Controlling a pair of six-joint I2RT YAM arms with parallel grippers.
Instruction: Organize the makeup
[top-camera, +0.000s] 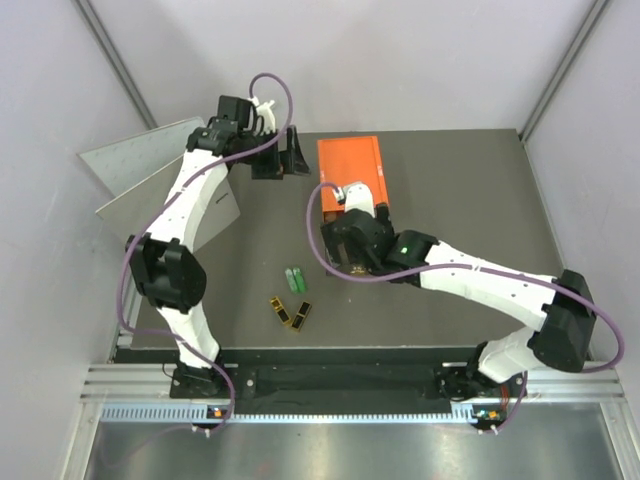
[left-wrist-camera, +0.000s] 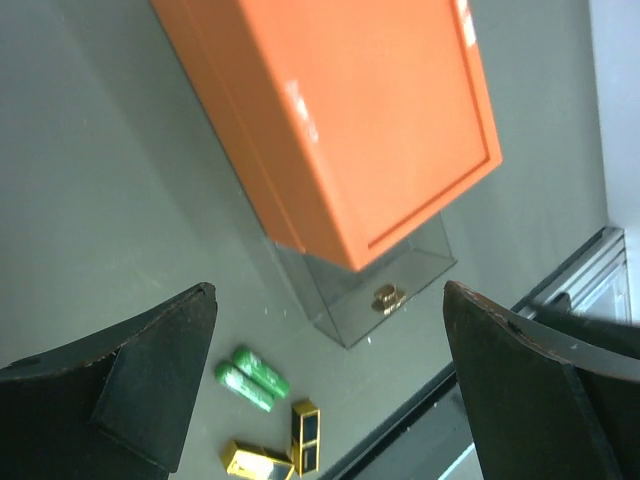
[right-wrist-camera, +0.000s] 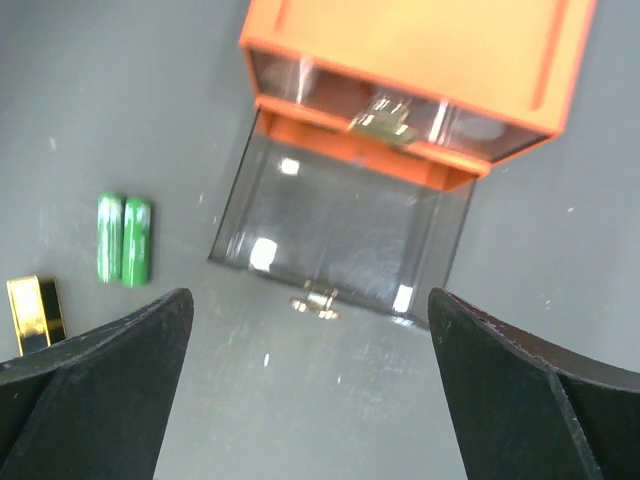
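On the table (top-camera: 460, 300), nearest the arm bases and a little left of centre, lie 2 black-gold cases (top-camera: 291, 313), close together and angled to each other; just beyond them 2 green tubes (top-camera: 295, 278) lie side by side, touching, their length running near to far; nothing holds any of these 4 pieces. Further in and to the right, the right gripper (right-wrist-camera: 310, 300) hangs above the table with its jaws spread wide and nothing between them; its wrist view looks down on a clear drawer (right-wrist-camera: 340, 235) that stands open towards the near side, a small gold handle (right-wrist-camera: 315, 302) on its front; the tubes sit well left of that drawer, with 1 case at the left edge of the same view. The drawer belongs to the orange box (top-camera: 350, 160), which stands at the far middle of the table; a 2nd clear drawer above the open one is shut. Just left of the box, at the far edge, the left gripper (top-camera: 282, 158) is raised with jaws wide and empty, tilted so that its camera looks back over the box towards the tubes and cases.
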